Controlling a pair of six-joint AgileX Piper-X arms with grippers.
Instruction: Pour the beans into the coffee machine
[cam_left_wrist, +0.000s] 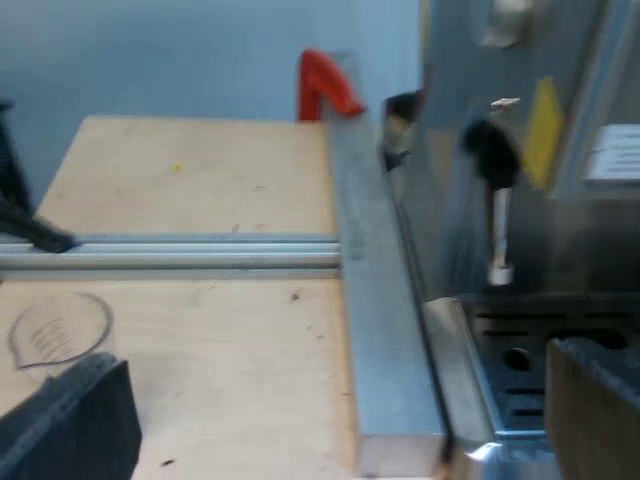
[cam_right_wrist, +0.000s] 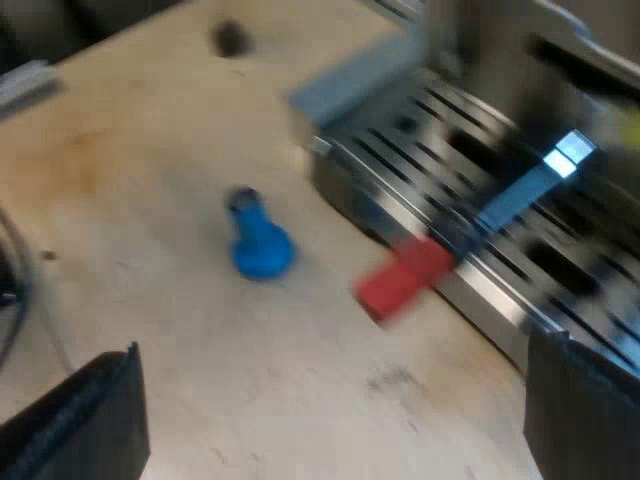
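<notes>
Left gripper (cam_left_wrist: 335, 405) hangs low over the table (cam_left_wrist: 200, 180) w/ its black fingers spread wide and nothing btwn them. The measuring glass (cam_left_wrist: 58, 330) stands on the bare wood just beside one finger, so I'd say it's lining up for a grab not yet made. Glass is clear and round-rimmed w/ a small spout and fine marks on the wall; can't tell if beans are inside. A metal rail (cam_left_wrist: 200, 250) crosses the boards and meets a thicker bar (cam_left_wrist: 375, 300) running along the coffee machine (cam_left_wrist: 520, 250), prob. to stop the machine shifting. Machine is brushed steel w/ a slotted drip tray (cam_left_wrist: 520, 360) and a thin steam pipe (cam_left_wrist: 497, 230) hanging above it. Right gripper (cam_right_wrist: 330, 400) is spread wide too, empty, over the wood near the tray's corner. The blue tamper (cam_right_wrist: 260, 245), smooth plastic, stands alone on the table. The holder's red handle end (cam_right_wrist: 405, 280) juts past the tray's edge and looks locked in, out of the way.
</notes>
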